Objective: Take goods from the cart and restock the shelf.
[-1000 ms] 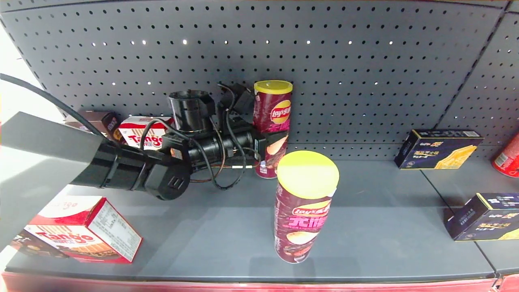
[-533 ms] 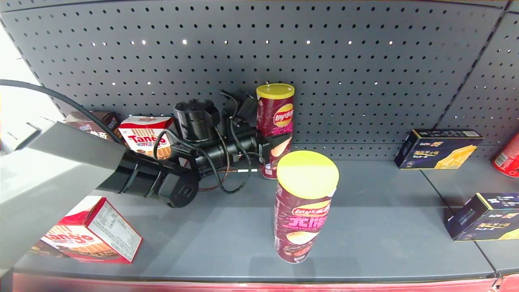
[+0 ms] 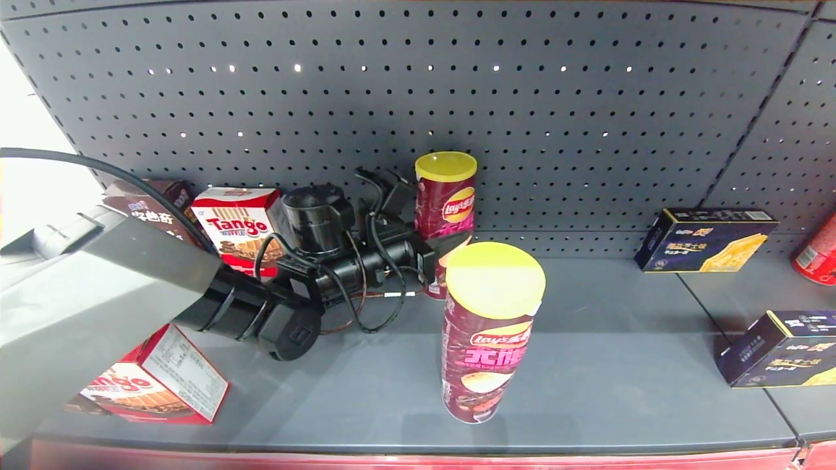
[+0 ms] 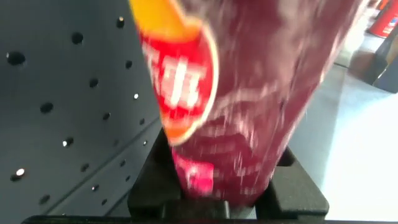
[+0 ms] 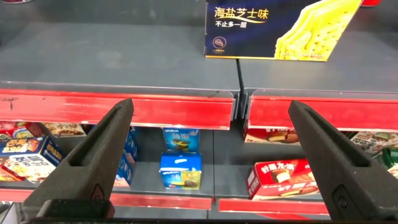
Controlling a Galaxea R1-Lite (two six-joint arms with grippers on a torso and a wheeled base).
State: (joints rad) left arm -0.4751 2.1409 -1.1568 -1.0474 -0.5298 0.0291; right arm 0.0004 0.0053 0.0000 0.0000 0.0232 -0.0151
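A maroon chip can (image 3: 447,197) with a yellow lid stands upright at the back of the grey shelf (image 3: 620,365), close to the pegboard (image 3: 522,98). My left gripper (image 3: 446,250) is opening around its lower half, and the arm comes in from the left. The front can hides its base, so contact with the shelf cannot be judged. In the left wrist view the can (image 4: 249,93) sits between the two fingers of the left gripper (image 4: 227,196). A second, matching can (image 3: 491,333) stands nearer the front edge. My right gripper (image 5: 214,155) is open, facing lower shelves.
Red-and-white wafer boxes (image 3: 238,225) (image 3: 153,385) and a brown box (image 3: 147,202) sit on the left. Dark blue biscuit boxes (image 3: 705,238) (image 3: 780,349) and a red can (image 3: 819,254) are on the right. Bare shelf lies between the cans and the blue boxes.
The left arm has lowered the held can and carried it a little right, closer to the shelf surface by the pegboard. The front can and the boxes have stayed put.
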